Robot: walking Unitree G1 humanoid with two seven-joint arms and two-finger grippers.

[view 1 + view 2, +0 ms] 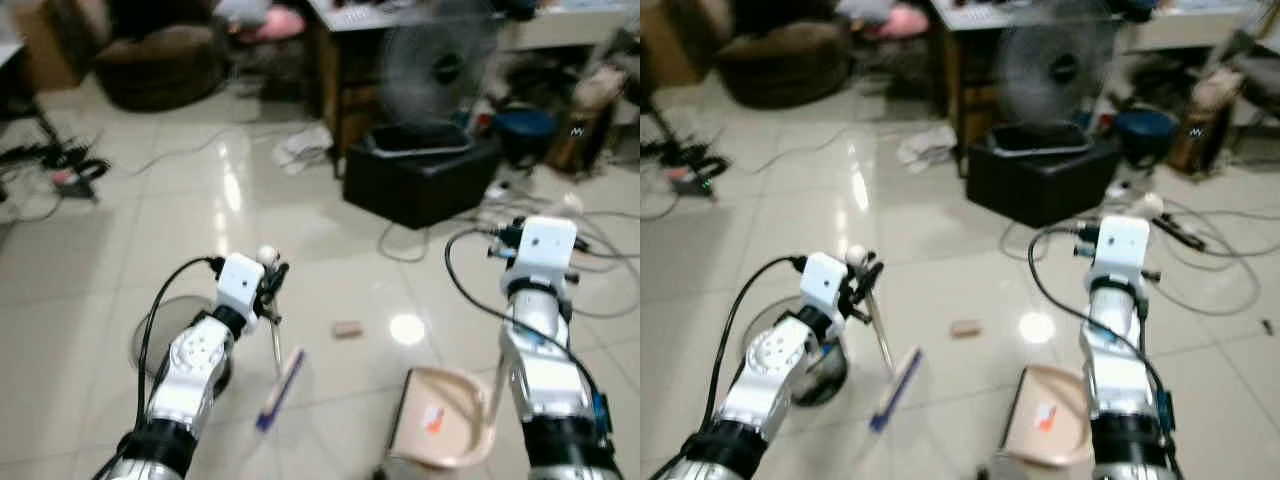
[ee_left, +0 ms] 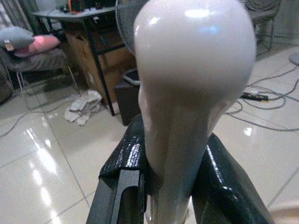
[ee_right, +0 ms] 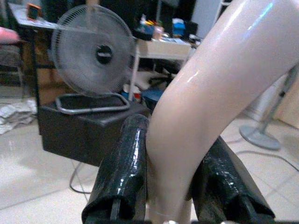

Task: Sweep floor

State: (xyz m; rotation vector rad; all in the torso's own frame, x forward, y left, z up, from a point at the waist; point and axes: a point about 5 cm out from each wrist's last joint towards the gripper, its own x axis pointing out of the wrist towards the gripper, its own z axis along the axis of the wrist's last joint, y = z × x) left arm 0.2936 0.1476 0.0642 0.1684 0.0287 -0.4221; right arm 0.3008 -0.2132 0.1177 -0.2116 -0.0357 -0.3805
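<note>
Broom and dustpan gripped over glossy tiles.
Left gripper (image 2: 170, 186) clamps the broom's (image 1: 281, 385) rounded white knob; right gripper (image 3: 170, 186) pinches the beige dustpan's (image 1: 447, 418) smooth curved handle; a small scrap (image 1: 347, 329) lies between.

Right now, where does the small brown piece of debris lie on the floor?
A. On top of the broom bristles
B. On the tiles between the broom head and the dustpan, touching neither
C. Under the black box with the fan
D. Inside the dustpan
B: the small brown piece lies on bare tiles, apart from the broom head held by the left gripper and ahead of the dustpan held by the right gripper.
</note>
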